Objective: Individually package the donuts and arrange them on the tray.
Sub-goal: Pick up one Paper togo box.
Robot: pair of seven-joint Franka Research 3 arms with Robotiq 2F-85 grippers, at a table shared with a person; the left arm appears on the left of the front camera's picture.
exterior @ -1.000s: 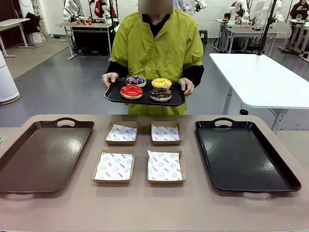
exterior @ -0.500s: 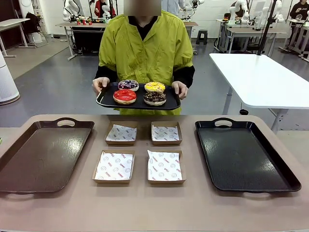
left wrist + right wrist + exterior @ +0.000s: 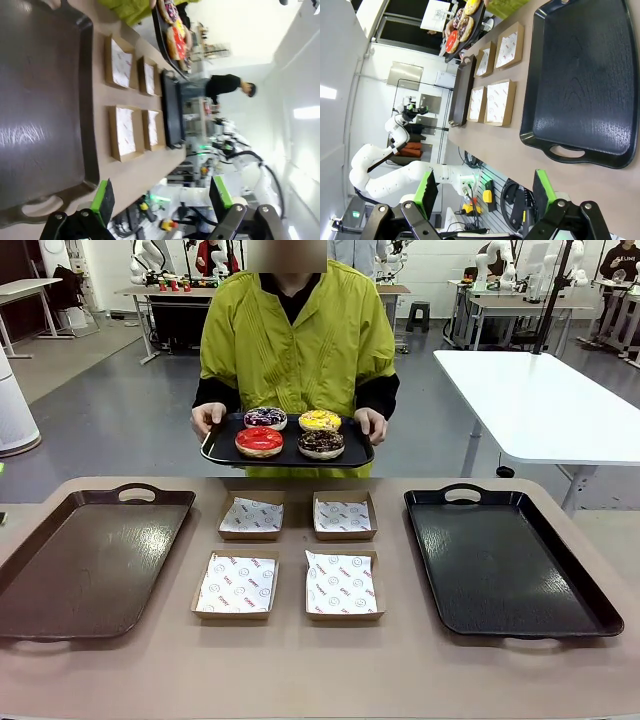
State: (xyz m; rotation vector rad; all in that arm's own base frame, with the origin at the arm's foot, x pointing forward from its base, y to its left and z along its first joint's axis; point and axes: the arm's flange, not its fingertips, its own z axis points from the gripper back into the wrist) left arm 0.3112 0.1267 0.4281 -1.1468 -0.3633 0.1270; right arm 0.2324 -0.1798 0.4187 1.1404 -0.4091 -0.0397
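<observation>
Now, upper centre of the front view: sprinkled donut (image 3: 265, 418) and yellow donut (image 3: 320, 420) in the back row, red donut (image 3: 259, 441) and chocolate donut (image 3: 321, 443) in the front row, all four on a small dark serving tray (image 3: 290, 454). Held level at both ends by a person's hands: picture-left hand (image 3: 207, 418), picture-right hand (image 3: 372, 424). Higher in the frame than the far edge of the tan table (image 3: 320, 670).

Centre frame, on the table: four paper-lined cardboard boxes (image 3: 236, 585) in a two-by-two block. Flanked by a brown tray (image 3: 90, 560) at left frame and a black tray (image 3: 500, 560) at right frame.

Bottom of the left wrist view: left gripper (image 3: 162, 194), fingers spread wide, gripping nothing. Bottom of the right wrist view: right gripper (image 3: 485, 187), fingers likewise wide apart, nothing between them.
</observation>
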